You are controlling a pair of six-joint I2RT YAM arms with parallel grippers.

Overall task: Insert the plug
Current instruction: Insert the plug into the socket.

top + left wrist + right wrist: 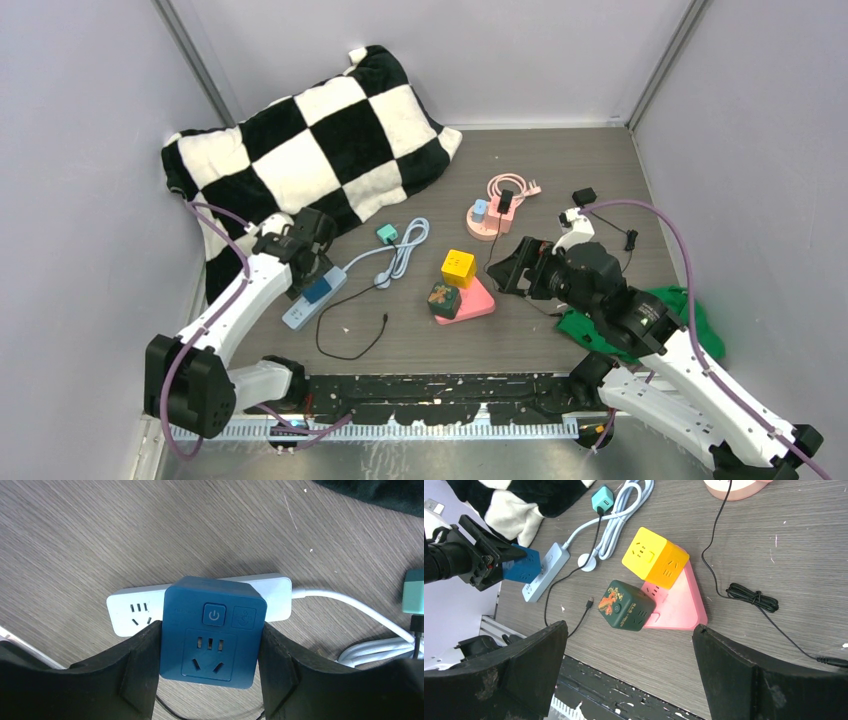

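Desk: brown wood-look desk (pixel 560 170) with fine grain lines.
Pillow: soft black-and-white checked pillow (pixel 310 150) at the back left.
Right pincer: the right pincer (pixel 628 630) is spread wide apart, holds nothing and hangs above the desk.
Left pincer: the left pincer (pixel 210 650) is clamped on two sides of the smooth blue plastic cube plug (pixel 210 630).
Strip: the long white plastic power strip (pixel 135 612) lies flat. In the left wrist view its long side runs left to right.
Plug: it sits right over the strip and hides its middle. The face with the button and socket holes points up at the wrist camera. I cannot tell if its pins are in.
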